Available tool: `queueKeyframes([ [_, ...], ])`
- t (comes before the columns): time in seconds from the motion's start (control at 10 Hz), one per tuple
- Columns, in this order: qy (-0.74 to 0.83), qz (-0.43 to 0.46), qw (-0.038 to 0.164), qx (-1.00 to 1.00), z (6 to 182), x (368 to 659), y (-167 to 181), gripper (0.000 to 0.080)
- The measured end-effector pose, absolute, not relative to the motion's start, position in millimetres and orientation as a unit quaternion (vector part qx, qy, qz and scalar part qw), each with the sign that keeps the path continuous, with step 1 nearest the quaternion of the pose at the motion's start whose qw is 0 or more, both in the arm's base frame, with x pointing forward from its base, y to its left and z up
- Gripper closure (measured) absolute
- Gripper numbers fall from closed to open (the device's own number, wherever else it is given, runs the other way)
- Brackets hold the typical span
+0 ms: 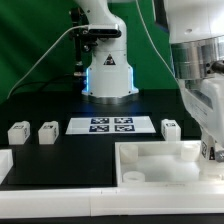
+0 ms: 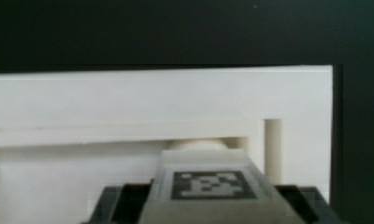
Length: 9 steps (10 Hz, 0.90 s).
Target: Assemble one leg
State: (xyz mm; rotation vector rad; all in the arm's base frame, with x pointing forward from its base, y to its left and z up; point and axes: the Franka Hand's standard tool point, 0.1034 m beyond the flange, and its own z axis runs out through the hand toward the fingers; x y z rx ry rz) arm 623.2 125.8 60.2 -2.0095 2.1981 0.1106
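The gripper (image 2: 210,206) is clamping the leg (image 2: 210,184), whose tag is facing the wrist camera. Its dark fingers (image 2: 127,205) are getting cut off at the frame's edge. The leg is sitting close against the white tray (image 2: 166,100), half hiding a rounded white form (image 2: 198,148). I cannot tell whether they are touching. 3 more legs (image 1: 48,131) are lying on the counter (image 1: 60,160) around the marker board (image 1: 112,125).

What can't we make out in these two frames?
Wrist view: gripper fingers cropped and blurred; hold on the small white tagged plastic leg unclear.
Whether the leg meets the large white rimmed tray: hidden by the leg.
Exterior view's right edge cuts off the white arm, hiding its gripper.
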Motion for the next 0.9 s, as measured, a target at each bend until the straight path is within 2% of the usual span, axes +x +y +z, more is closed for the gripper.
queueKeyframes([
  [0.3,0.701,0.032,0.081,-0.707,60.0,622.9,126.2,0.0525],
  [0.4,0.616,0.023,0.083,-0.783,60.0,622.9,125.5,0.0327],
  [0.5,0.522,0.013,0.085,-0.849,59.7,623.2,121.3,0.0327],
  [0.6,0.461,0.010,0.085,-0.883,59.4,622.9,117.0,0.0193],
  [0.7,0.437,0.006,0.084,-0.896,62.0,623.6,119.4,0.0158],
  [0.9,0.325,-0.005,0.081,-0.942,61.4,623.7,117.4,0.0151],
])
